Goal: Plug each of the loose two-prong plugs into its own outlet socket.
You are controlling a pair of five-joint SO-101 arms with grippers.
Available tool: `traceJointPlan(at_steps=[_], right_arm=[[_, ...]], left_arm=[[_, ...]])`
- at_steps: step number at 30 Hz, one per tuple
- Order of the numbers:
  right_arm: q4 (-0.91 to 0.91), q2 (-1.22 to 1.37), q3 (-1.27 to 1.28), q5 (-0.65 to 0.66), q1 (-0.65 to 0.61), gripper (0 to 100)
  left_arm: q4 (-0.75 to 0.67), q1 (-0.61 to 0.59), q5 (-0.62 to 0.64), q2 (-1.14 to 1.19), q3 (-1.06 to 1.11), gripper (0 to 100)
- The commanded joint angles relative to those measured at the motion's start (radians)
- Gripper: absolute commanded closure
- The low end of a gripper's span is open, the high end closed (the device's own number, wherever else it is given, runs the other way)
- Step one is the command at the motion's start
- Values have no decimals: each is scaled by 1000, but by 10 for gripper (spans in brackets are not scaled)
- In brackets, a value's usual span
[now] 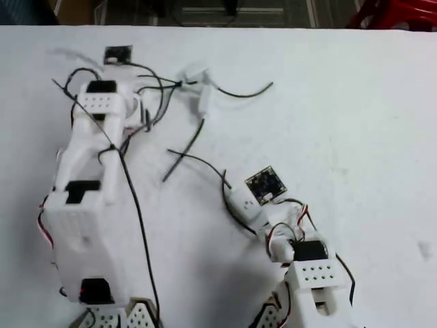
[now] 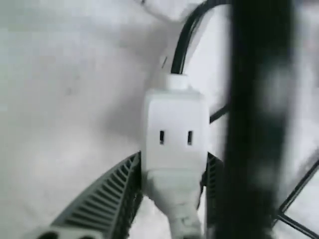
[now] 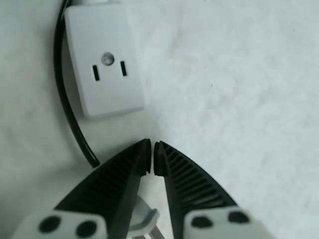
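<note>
Blurred black cable (image 2: 256, 124) half-hides left gripper (image 2: 173, 167) clamped on outlet socket (image 2: 174, 124); right gripper (image 3: 152, 157) closed, empty.

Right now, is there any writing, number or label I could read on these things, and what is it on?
No text can be read anywhere.
Held socket, in the left hand: two slots, no lettering.
Lying socket, on the table: two slots and a round hole, no lettering.
Small circuit board: any print is too small to read.

White arms (image 1: 82, 205), black cabling (image 1: 136, 198), red wires (image 1: 45, 229); ribbed fingers (image 3: 124, 169) seemingly black
</note>
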Motion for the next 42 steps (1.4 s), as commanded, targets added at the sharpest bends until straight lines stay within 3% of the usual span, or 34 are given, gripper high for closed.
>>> traceJointPlan(at_steps=[1,6,10,14,19,27,33,42], right_arm=[[-13,-15,-5,0,-8,967],[-13,-15,-5,0,-8,967],[-13,-15,-5,0,-8,967],[-13,-15,-5,0,-8,967],[-13,-15,-5,0,-8,967],[-13,-15,-5,0,-8,967],[-13,-15,-5,0,-8,967],[-13,-15,-5,0,-8,967]], left_arm=[[153,-35,115,84,-218,751],[339,-31,109,97,-381,749],[555,-42,31,90,-595,749],[582,-76,18,70,-657,749],[582,-107,17,-45,-568,749],[574,-42,-29,-527,-123,749],[423,-33,-35,-828,315,750],[-175,-41,-35,-1081,1115,751]])
